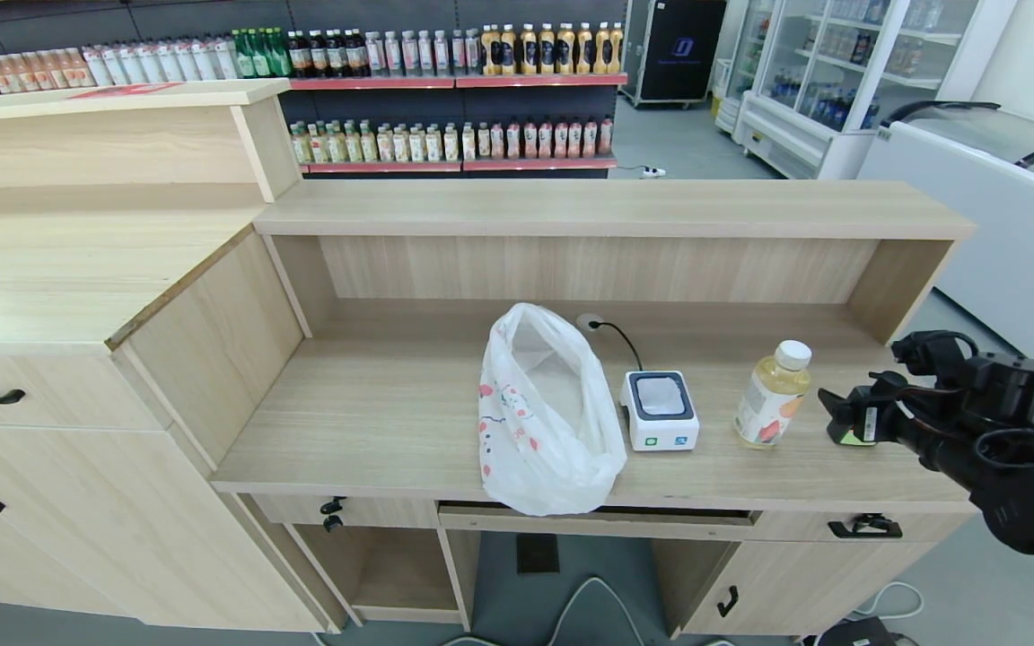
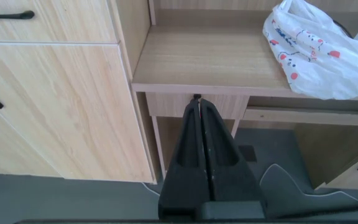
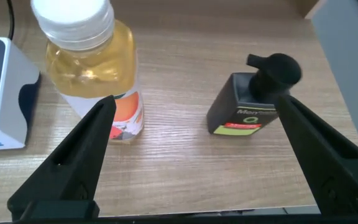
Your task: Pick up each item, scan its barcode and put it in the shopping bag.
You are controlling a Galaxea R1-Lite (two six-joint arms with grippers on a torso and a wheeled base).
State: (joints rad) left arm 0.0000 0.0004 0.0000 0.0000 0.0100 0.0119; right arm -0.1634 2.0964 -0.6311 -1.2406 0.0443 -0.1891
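**Right hand released over two bottles, nothing bagged yet**

The right hand (image 3: 194, 107) hangs released above the tabletop (image 1: 373, 422), its fingers (image 3: 79, 162) spread wide. The yellow drink bottle (image 3: 89, 68) stands upright by one finger and the small black bottle (image 3: 247, 106) by the other, neither gripped. The white scanner (image 1: 659, 408) sits between the yellow drink bottle and the shopping bag (image 1: 546, 422). The bag stands open at the tabletop's front edge, just beside the scanner. The left hand (image 2: 199, 107) is clenched on nothing, high in front of the tabletop's left end and well apart from the bag.
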